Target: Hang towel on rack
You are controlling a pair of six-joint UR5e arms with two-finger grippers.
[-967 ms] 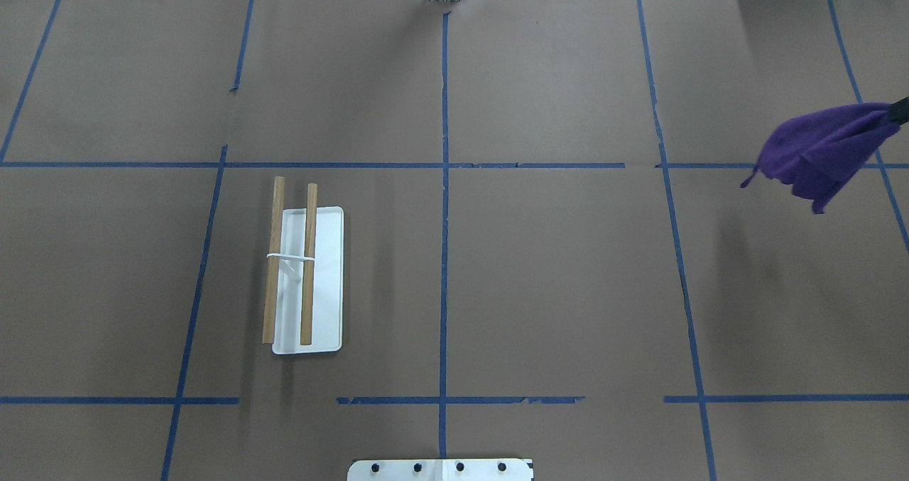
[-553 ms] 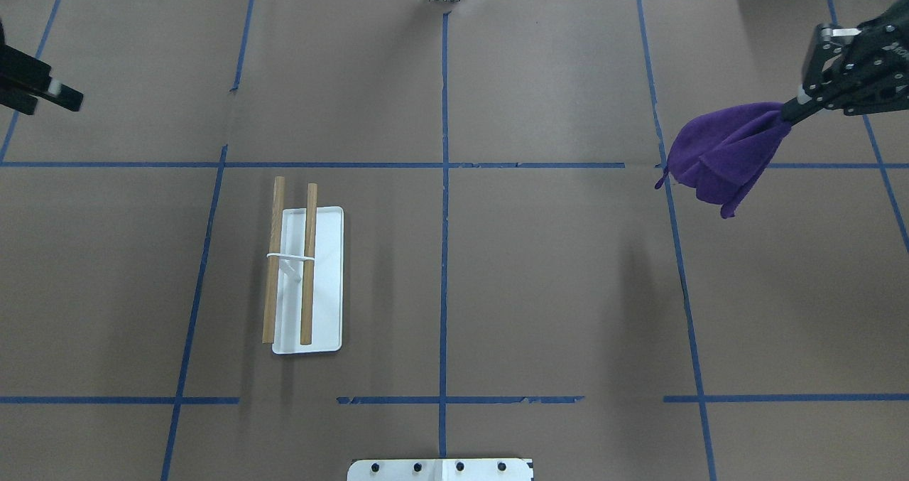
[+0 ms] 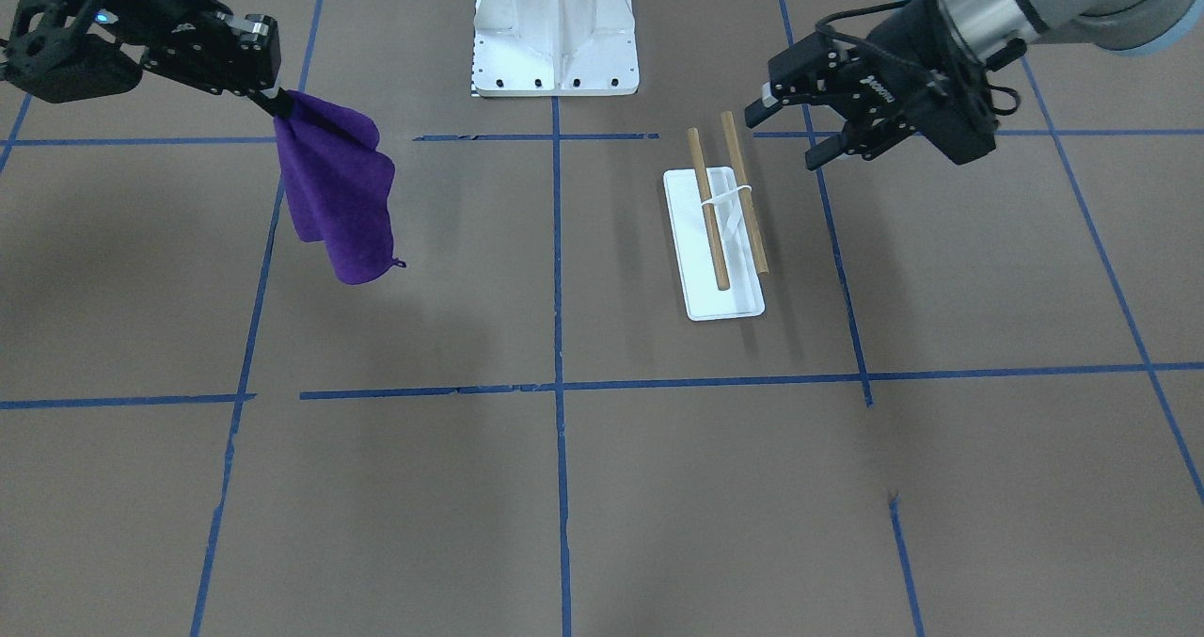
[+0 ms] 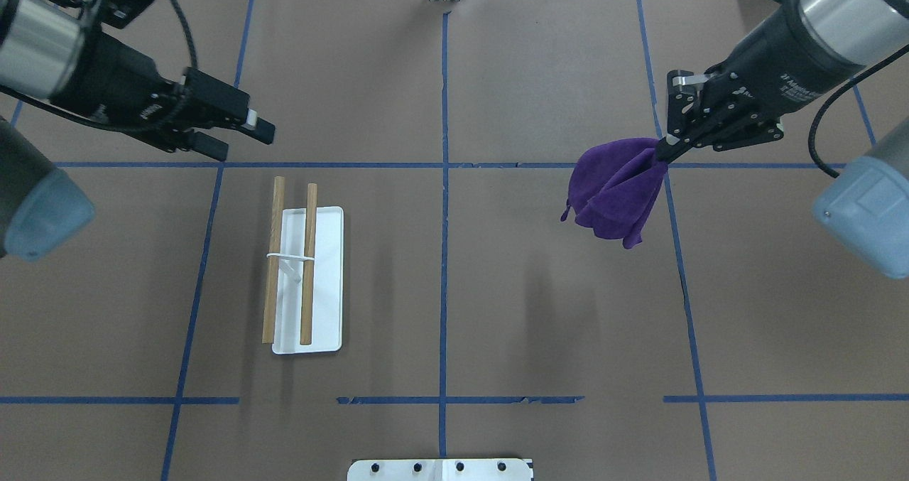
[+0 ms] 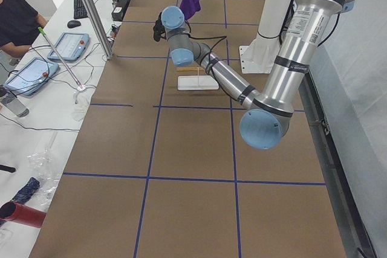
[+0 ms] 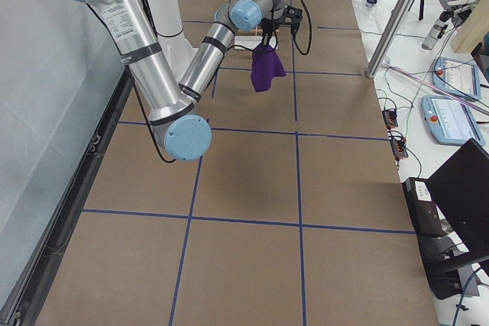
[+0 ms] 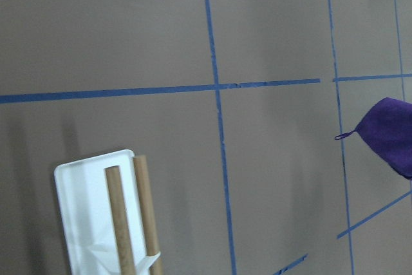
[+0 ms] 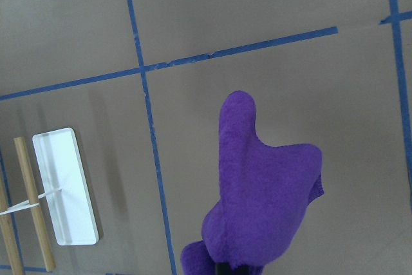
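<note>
The table (image 4: 497, 289) is covered in brown paper crossed by blue tape lines; a white pedestal (image 3: 555, 35) stands top centre in the front-facing view. Left of centre in the overhead view sits the rack (image 4: 327, 282). Upper right, the right gripper (image 4: 664, 155) pinches the purple towel (image 4: 614, 197), which hangs above the paper. Upper left, the left gripper (image 4: 246, 144) is spread and empty. Frame edges cut off both arms; the towel's pinched corner is hidden
</note>
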